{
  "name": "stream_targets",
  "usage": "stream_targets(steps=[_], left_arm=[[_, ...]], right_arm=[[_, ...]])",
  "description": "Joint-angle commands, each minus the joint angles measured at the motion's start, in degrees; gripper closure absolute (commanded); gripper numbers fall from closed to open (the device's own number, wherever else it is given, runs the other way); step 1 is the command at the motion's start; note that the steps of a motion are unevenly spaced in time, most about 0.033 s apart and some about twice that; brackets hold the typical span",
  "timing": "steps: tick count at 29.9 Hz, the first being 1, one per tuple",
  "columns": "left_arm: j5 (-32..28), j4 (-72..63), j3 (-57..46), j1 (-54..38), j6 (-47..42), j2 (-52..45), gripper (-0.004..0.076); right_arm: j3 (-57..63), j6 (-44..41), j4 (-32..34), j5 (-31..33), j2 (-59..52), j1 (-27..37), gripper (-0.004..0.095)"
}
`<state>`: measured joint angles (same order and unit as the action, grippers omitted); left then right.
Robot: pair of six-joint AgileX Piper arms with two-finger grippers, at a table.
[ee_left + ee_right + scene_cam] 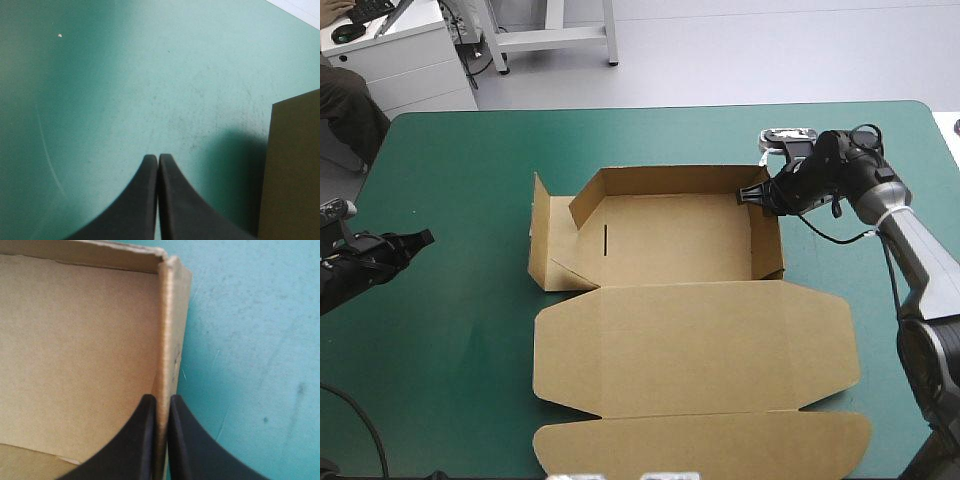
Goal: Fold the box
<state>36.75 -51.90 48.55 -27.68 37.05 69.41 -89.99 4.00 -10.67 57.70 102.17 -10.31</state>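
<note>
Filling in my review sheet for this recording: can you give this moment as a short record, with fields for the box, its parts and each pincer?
box: brown, an open tray on the teal-green cover
walls: far wall and right wall are up
left side panels: splayed outward, not tucked in
lid: flat, toward the table's near edge
right pincer: shut on the right wall, near the far corner
left pincer: shut, empty, over the cover left of the box, apart from it
</note>
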Motion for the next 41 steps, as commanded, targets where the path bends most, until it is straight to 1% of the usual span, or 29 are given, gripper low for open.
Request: stream_targets(steps=[1,4,7,9,11,13,16,18,19,22,27,37,41], left_arm=[[-1.77,-2.66,1.39,0.06,0.00,-1.49,0.0734],[-1.77,-2.66,1.39,0.06,0.00,-1.49,0.0734],[-1.77,-2.53,1.39,0.06,0.00,-1.49,0.0734],[-1.77,-2.53,1.39,0.06,0.00,-1.49,0.0734],[-1.77,-2.53,1.39,0.06,0.00,-1.49,0.0734],[-1.77,-2.53,1.39,0.06,0.00,-1.49,0.0734],[-1.77,-2.53,1.39,0.06,0.00,-1.49,0.0734],[-1.77,-2.53,1.39,0.06,0.00,-1.49,0.0734],[-1.77,-2.53,1.39,0.06,0.00,-1.49,0.0734],[-1.66,-2.42,1.39,0.06,0.00,-1.49,0.0734],[-1.75,-2.33,1.39,0.06,-0.37,-1.49,0.0734],[-1.75,-2.33,1.39,0.06,-0.37,-1.49,0.0734],[-1.45,-2.33,1.39,0.06,-0.37,-1.49,0.0734]], right_arm=[[-3.61,1.40,1.58,6.21,-0.03,0.00,0.0779],[-4.97,1.40,1.58,6.84,0.28,0.00,0.0608],[-6.05,0.65,1.16,7.09,0.28,0.00,0.0400],[-6.77,-0.65,1.16,7.24,0.28,0.00,0.0298],[-7.31,-1.68,1.16,7.70,0.28,0.00,0.0249],[-7.81,-2.87,1.16,8.75,0.28,0.00,0.0231],[-8.40,-4.88,1.16,11.22,0.28,0.00,0.0232],[-8.74,-6.26,1.16,13.92,0.28,0.00,0.0232],[-8.74,-7.04,1.27,14.17,0.28,0.00,0.0232],[-8.74,-9.43,0.88,14.17,0.16,0.00,0.0234],[-8.74,-9.45,-1.91,14.17,-1.19,0.00,0.0233],[-8.74,-9.76,0.23,14.17,-11.35,0.00,0.0229],[-7.62,-12.01,2.08,14.17,-13.78,0.00,0.0162]])
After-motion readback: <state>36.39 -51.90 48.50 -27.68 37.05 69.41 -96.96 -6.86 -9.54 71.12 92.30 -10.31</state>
